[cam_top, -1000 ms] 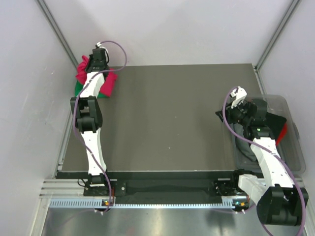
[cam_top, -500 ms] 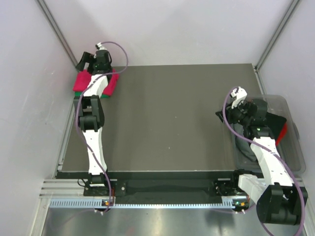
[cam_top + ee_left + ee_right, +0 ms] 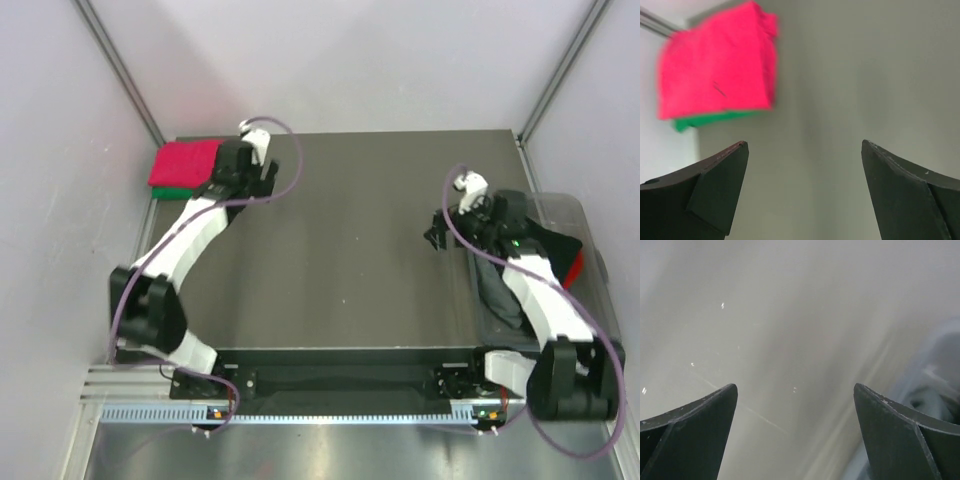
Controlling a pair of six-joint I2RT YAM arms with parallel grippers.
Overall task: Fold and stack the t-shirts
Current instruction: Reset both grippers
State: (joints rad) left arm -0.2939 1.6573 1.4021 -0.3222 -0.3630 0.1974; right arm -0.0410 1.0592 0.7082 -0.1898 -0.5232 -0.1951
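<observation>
The t-shirts lie folded in a stack at the table's far left corner: the crimson-pink one (image 3: 185, 160) on top, the green one (image 3: 168, 190) showing as a strip under it. In the left wrist view the pink shirt (image 3: 715, 65) and the green edge (image 3: 710, 119) sit at the upper left, blurred. My left gripper (image 3: 262, 172) hovers just right of the stack, open and empty (image 3: 805, 145). My right gripper (image 3: 438, 228) is open and empty (image 3: 795, 387) over the bare table near its right edge.
A clear plastic bin (image 3: 590, 225) stands on the table's right side, holding dark cloth (image 3: 495, 290) and a red piece (image 3: 572, 270). Its pale rim (image 3: 935, 370) shows at the right of the right wrist view. White walls enclose the table.
The left gripper let go of the stack, opened and drew back to the right of it. The right gripper opened wide and stayed by the bin.
</observation>
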